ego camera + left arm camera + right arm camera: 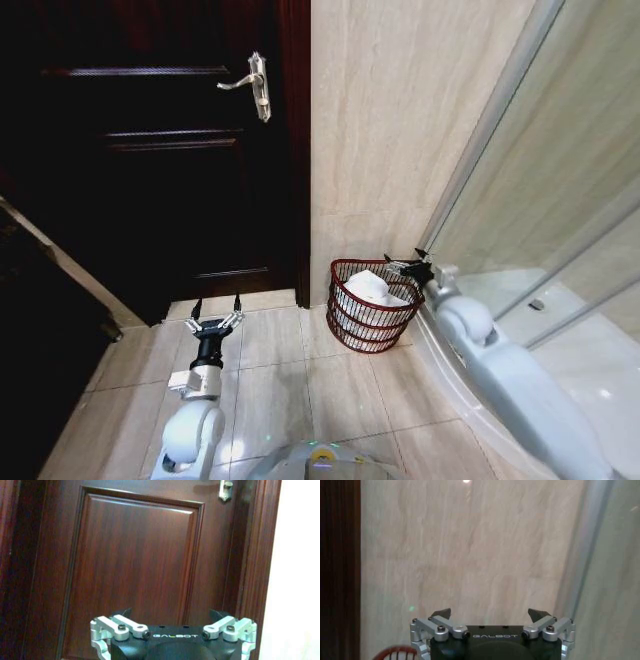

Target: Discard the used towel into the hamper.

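Note:
The hamper [352, 325], a small round reddish-brown wire basket, stands on the floor against the beige tiled wall. A white towel [372, 290] lies crumpled inside it. My right gripper [404, 265] hovers open over the hamper's right rim with nothing between its fingers. In the right wrist view that gripper [490, 613] faces the tiled wall, and a sliver of the hamper rim [396, 653] peeks in beside it. My left gripper [217, 309] hangs open and empty low over the floor tiles in front of the dark door; in the left wrist view it [171, 614] points at the door panel.
A dark wooden door [170, 150] with a metal handle [255, 85] fills the left wall. A glass shower enclosure [540, 200] with a raised curved base [450, 380] runs along the right. Beige floor tiles [280, 390] lie between them.

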Controlling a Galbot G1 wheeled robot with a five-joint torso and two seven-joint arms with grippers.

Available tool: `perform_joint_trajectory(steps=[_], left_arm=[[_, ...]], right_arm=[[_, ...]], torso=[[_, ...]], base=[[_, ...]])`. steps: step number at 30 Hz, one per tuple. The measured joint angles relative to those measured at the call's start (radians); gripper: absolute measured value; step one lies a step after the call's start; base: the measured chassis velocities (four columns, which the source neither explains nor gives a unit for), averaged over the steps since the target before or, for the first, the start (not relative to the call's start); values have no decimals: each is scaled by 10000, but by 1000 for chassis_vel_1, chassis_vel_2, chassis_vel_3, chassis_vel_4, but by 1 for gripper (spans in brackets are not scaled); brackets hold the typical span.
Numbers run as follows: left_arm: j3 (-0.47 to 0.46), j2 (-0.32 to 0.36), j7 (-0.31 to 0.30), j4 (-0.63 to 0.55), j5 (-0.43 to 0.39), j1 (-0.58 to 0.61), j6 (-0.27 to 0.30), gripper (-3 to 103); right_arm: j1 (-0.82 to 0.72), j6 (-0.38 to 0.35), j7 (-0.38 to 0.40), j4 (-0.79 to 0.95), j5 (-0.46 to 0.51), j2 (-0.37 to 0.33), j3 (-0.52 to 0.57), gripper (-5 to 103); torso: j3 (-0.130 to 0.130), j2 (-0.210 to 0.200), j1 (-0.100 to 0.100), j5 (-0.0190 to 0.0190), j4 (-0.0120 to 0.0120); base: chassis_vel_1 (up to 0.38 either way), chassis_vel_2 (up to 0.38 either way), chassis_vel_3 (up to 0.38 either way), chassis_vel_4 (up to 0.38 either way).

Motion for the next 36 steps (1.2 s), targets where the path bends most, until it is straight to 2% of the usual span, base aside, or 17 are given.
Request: perform_joint_trajectory(steps=[2, 4, 6, 8, 9, 11, 13, 16, 18, 20, 23, 29, 32, 36], left_arm=[[0, 99, 13, 28, -89, 70, 0, 100], [12, 111, 11, 35, -90, 77, 12, 100], [151, 220, -42, 53, -172, 81, 251, 100], [212, 365, -68, 87, -284, 45, 410, 100], [212, 365, -68, 87, -284, 45, 410, 100], [238, 691, -58, 261, -376, -97, 448, 100], [241, 792, -38, 296, -427, -138, 448, 100], [311, 1145, 131, 377, -564, -251, 388, 100], [326, 1168, 161, 386, -565, -265, 372, 100], [386, 1179, 215, 375, -550, -306, 339, 100], [406, 1124, 231, 303, -457, -311, 348, 100], [351, 846, 121, 138, -155, -93, 248, 100], [418, 462, -87, 118, 248, 197, 33, 100], [421, 471, -127, -54, 293, 460, 25, 100]], right_arm=[[-1324, 564, -170, 536, -922, 597, 990, 100], [-1503, 620, -251, 593, -1006, 673, 1114, 100], [-3136, 962, -1309, 1188, -1444, 1402, 2261, 100], [-3932, 1323, -1848, 1479, -1778, 1867, 2716, 100], [-3932, 1323, -1848, 1479, -1778, 1867, 2716, 100], [-4857, 2159, -2348, 1743, -2413, 2676, 3048, 100], [-5065, 2342, -2388, 1796, -2588, 2930, 3066, 100], [-6049, 3234, -2542, 2053, -3610, 4316, 2980, 100], [-6203, 3375, -2559, 2101, -3781, 4509, 2946, 100], [-6888, 3913, -2575, 2374, -4282, 5128, 2839, 100], [-7300, 4104, -2576, 2574, -4375, 5269, 2819, 100], [-7433, 4161, -2575, 2651, -4354, 4901, 2765, 100], [-7401, 4233, -2573, 2627, -4223, 4559, 2759, 100], [-7351, 4262, -2574, 2571, -4202, 4520, 2675, 100]], torso=[[0, 0, 0, -5, 1], [0, 0, 0, -4, 0], [0, 0, 0, -2, -6], [-1, 1, -1, -5, -7], [-1, 1, -1, -5, -7], [0, 0, -1, -5, -5], [-1, 0, -1, -7, -4], [0, 0, -1, -6, -2], [1, 0, -1, -6, -3], [0, 0, -1, -4, -3], [0, 0, -1, -4, -3], [1, -1, 0, -1, -1], [1, -1, 1, -2, -2], [1, -1, 1, -1, -2]], base=[[0, 0, 0, 0], [0, 0, 0, 0], [0, 0, 0, 0], [0, 0, 0, 0], [0, 0, 0, 0], [0, 0, 0, 0], [0, 0, 0, 0], [0, 0, 0, 0], [0, 0, 0, 0], [0, 0, 0, 0], [0, 0, 0, 0], [0, 0, 0, 0], [0, 0, 0, 0], [0, 0, 0, 0]])
